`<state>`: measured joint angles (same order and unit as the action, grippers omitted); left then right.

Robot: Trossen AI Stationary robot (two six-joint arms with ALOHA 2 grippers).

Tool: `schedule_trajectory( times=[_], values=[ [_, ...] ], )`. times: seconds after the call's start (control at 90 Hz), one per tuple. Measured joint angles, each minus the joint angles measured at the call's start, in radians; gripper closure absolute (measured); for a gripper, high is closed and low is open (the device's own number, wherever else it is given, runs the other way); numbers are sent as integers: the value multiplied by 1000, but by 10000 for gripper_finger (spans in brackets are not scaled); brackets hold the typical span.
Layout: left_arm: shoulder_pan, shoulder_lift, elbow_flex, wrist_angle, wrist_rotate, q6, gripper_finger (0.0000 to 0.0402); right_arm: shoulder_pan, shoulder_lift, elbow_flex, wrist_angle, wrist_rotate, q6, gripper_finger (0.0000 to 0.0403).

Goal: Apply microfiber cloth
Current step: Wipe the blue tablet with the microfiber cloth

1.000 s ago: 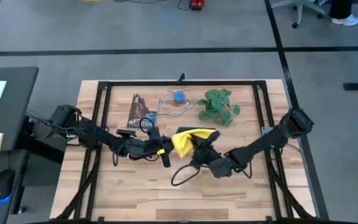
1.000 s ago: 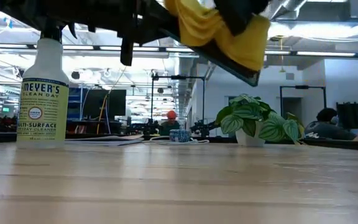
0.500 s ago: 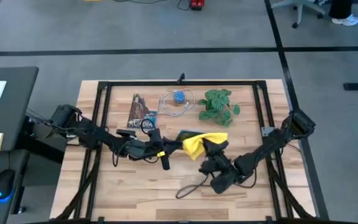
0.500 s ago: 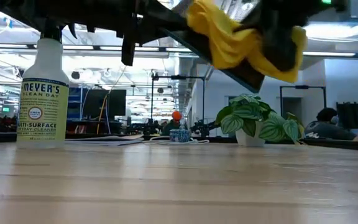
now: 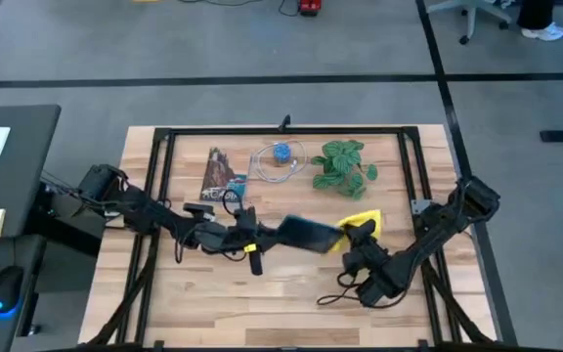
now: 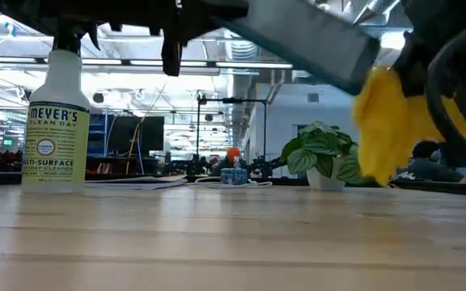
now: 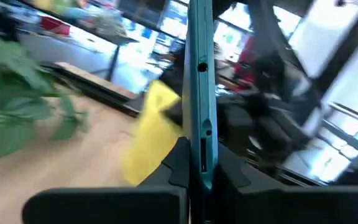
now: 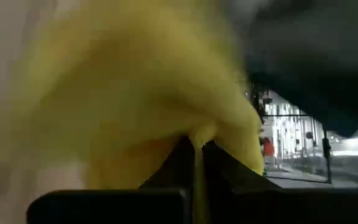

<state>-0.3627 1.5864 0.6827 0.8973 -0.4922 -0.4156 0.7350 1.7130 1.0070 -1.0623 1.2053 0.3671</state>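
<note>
One wiping stroke looks finished: the right fingers (image 5: 358,235), clamped on the yellow cloth (image 5: 355,224), have slid off the tablet (image 5: 306,233) that the left fingers (image 5: 259,235) grip.

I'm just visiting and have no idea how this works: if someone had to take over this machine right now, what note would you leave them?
Left gripper: shut on the dark tablet, holding it in the air above the table.
Right gripper: shut on the yellow microfiber cloth, also off the table.
The cloth hangs at the tablet's right end, beside it rather than on its face.
Done: both things are picked up.
Left: judging from this alone, bring the cloth onto the tablet's face and wipe. Spray bottle and plant stand behind.
</note>
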Motion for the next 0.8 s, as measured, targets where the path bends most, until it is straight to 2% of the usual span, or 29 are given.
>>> schedule_trajectory(
  times=[0.067, 0.133, 0.233, 0.322, 0.4, 0.5, 0.589, 0.656, 0.8],
  values=[
    [6, 0, 0, -18, -6, 0, 396, 3, 0, 36, 32, -2, -117, 403],
    [10, -1, -1, -27, -14, -2, 396, 2, 0, 77, 40, -50, -246, 403],
    [10, -2, -1, -57, -24, -13, 396, -4, 0, 139, -50, -116, -337, 403],
    [15, -2, 0, -103, -32, -15, 396, -19, 0, 176, -239, -89, -220, 403],
    [15, -2, 0, -148, -35, -31, 396, -48, 0, 217, -401, -5, -36, 403],
    [22, 4, -3, -237, -28, -71, 396, -80, -2, 296, -489, 97, 148, 403],
    [34, 4, -4, -273, -29, -123, 396, -85, -2, 376, -423, 151, 130, 403],
    [39, 3, -4, -273, -34, -137, 396, -83, -2, 425, -313, 149, 13, 403],
    [38, 3, -4, -232, -31, -121, 395, -86, 0, 441, 33, -75, -419, 403]
  ],
)
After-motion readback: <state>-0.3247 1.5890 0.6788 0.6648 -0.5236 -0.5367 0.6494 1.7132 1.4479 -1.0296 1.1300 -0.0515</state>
